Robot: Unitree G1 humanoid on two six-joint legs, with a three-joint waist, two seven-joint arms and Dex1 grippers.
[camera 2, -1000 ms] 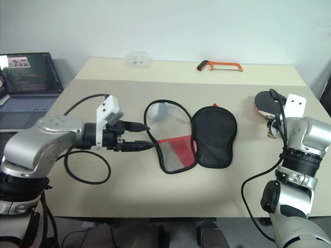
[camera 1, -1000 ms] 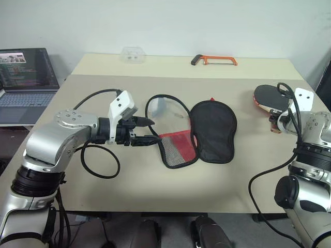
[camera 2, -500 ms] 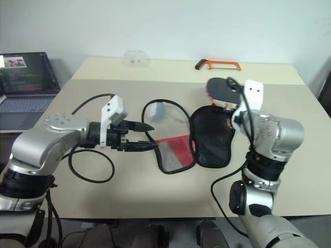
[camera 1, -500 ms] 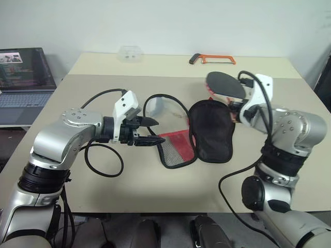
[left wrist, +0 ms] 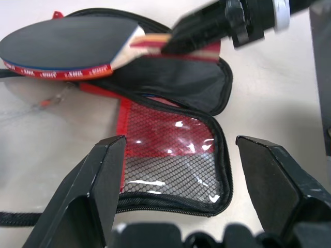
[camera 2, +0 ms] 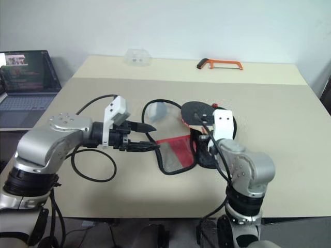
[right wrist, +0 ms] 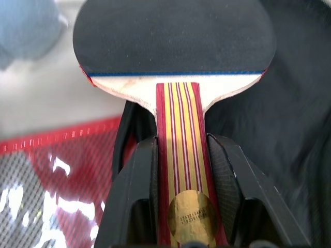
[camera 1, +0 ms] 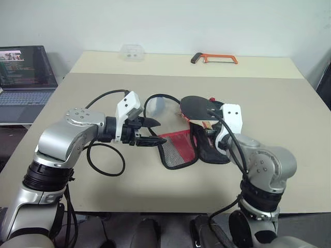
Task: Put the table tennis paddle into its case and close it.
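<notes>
The table tennis paddle (camera 1: 195,106) has a black face, a red edge and a striped wooden handle. My right gripper (right wrist: 181,150) is shut on that handle and holds the blade just above the case (camera 1: 178,149). The case lies unzipped and spread flat at mid-table, with its red mesh flap (left wrist: 170,155) on the left and its black half (camera 1: 213,151) under the paddle. A grey-white thing lies within its clear left half. My left gripper (camera 1: 158,133) is open and points right. Its fingertips are at the mesh flap's left edge, with nothing between them.
An orange hacksaw (camera 1: 214,58) and a clear plastic box (camera 1: 132,52) lie along the table's far edge. A laptop (camera 1: 23,72) sits on a lower desk to the left. The black rim of the case's left half loops behind the grey-white thing.
My right arm has swung left with the paddle, from the table's right edge to above the open case. The left gripper has stayed by the mesh flap.
</notes>
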